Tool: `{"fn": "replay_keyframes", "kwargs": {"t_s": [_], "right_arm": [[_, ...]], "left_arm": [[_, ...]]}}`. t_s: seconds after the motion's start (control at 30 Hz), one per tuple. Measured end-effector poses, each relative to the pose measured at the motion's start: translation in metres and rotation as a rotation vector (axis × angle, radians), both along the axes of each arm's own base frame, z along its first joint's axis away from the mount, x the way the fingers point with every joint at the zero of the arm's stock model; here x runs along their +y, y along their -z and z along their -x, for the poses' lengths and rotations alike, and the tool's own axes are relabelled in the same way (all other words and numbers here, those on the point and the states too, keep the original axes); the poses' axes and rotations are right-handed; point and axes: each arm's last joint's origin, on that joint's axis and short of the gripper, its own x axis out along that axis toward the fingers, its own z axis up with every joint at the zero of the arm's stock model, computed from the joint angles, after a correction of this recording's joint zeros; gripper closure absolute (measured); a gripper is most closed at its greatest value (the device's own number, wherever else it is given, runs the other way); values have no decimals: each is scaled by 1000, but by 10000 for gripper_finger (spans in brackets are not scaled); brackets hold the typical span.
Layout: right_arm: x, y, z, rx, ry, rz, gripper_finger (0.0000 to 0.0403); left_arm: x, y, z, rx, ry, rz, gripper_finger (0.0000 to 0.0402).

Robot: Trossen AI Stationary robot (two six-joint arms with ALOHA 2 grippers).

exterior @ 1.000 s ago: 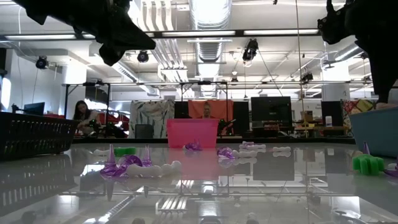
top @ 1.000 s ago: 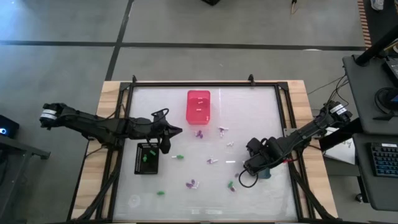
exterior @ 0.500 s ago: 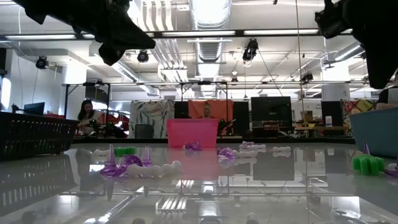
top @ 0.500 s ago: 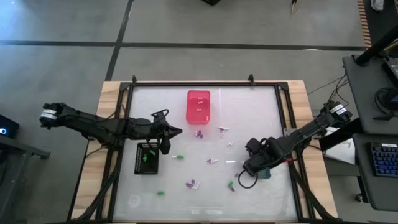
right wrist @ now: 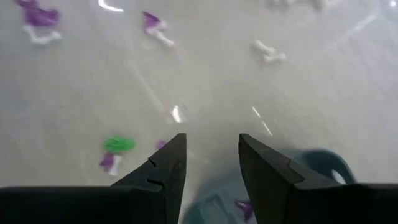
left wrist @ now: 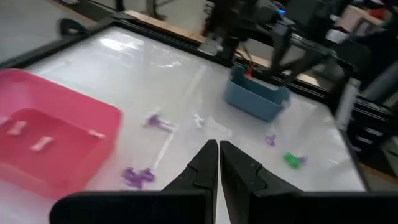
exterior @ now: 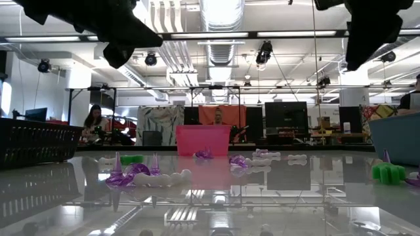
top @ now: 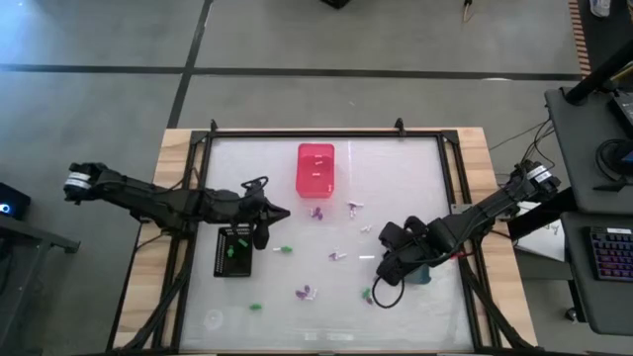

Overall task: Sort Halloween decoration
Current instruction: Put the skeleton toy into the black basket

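Small green, purple and white Halloween decoration pieces lie scattered on the white table: a purple one (top: 316,212), a white one (top: 365,228), a green one (top: 285,248), and a green and purple pair (top: 368,294). My right gripper (top: 382,269) hangs open and empty above the table, just left of the grey-blue bin (top: 421,273). In the right wrist view its fingers (right wrist: 208,163) stand apart over bare table, and a purple piece (right wrist: 242,209) lies in the bin (right wrist: 317,167). My left gripper (top: 269,212) is shut and empty (left wrist: 219,155), raised near the black bin (top: 234,251).
A pink bin (top: 316,168) with white bones (left wrist: 43,142) stands at the far middle. A black frame (top: 326,133) runs round the table. Pieces lie loose between the bins, among them purple ones (top: 305,293) and a green one (top: 256,308) near the front.
My right gripper has risen and swung from beside the grey-blue bin a little toward the table's left, tipping more steeply downward. The left arm and the pieces stay where they were.
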Motion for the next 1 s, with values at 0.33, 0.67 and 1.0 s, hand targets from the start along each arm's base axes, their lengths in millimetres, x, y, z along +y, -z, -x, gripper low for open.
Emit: {"fn": "replay_keyframes", "kwargs": {"t_s": [0.33,0.67,1.0], "right_arm": [[2,-2,-5,-60,-60,24,266],[2,-2,-6,-72,-56,44,266],[1,-2,-6,-74,-65,53,266]], "left_arm": [[-24,17,-12,128,117,-4,402],[-37,46,-37,511,217,-221,402],[-41,70,-47,671,316,-278,363]]}}
